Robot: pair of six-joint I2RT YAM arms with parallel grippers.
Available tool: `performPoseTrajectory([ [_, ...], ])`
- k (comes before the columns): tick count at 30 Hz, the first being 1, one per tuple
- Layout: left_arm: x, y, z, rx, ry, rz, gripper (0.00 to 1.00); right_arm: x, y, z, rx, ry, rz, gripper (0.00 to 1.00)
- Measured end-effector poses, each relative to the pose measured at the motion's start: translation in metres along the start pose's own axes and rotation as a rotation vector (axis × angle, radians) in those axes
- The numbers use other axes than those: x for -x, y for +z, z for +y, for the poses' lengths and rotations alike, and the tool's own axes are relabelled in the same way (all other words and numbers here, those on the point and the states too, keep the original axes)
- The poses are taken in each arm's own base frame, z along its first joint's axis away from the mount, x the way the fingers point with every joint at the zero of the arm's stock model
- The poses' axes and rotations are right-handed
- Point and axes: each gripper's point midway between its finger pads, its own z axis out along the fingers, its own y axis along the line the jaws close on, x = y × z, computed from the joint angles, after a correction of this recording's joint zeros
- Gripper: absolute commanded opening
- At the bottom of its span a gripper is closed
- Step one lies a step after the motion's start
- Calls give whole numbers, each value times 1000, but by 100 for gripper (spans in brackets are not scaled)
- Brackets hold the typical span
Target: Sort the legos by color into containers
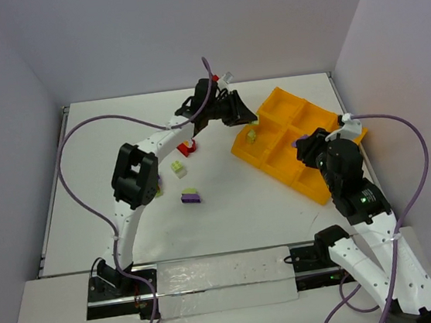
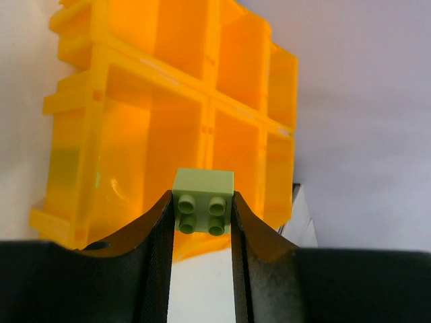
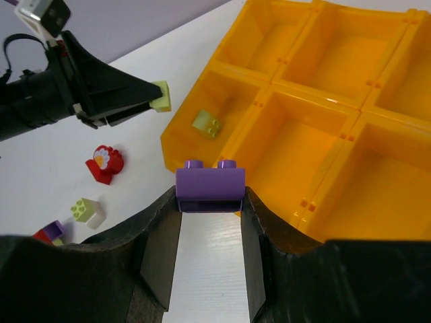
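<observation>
The top external camera sits high behind the arm bases, angled down and forward, and takes in the whole tabletop [image 1: 237,213] and both arms from afar. Each wrist camera rides behind its own fingers and looks out along them, very near. The one behind the left gripper [image 2: 202,202] faces the tray [image 2: 94,134] from its end, probably from low down. The one behind the right gripper [image 3: 209,195] looks down on the tray's corner — all three views share that tray.
</observation>
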Motion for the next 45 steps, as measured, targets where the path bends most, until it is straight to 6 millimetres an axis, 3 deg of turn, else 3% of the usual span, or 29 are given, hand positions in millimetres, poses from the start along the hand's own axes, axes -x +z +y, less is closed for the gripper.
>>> performPoseTrajectory([
  [3, -3, 19, 16, 29, -46, 2, 11, -1, 0, -3, -13, 0, 2, 0],
  [8, -9, 35, 36, 82, -90, 7, 59, -1, -1, -4, -17, 1, 1, 0],
  [12, -10, 35, 36, 93, -93, 8, 73, -2, -1, -4, -15, 3, 1, 0],
  [22, -21, 39, 27, 87, -58, 29, 73, -14, 5, -3, -10, 3, 45, 0],
  [29, -20, 21, 2, 76, -20, 22, 72, -18, 8, -1, -3, 0, 64, 0],
  [35, -5, -9, -34, 53, 31, -26, 73, -31, 14, -2, -6, -6, 106, 0],
  [38, -2, -31, -42, 86, 52, -60, 75, -36, 19, -2, -11, -11, 127, 0],
  [45, -9, -110, -25, 265, 71, -153, 75, -56, 37, -8, -47, -29, 187, 0],
])
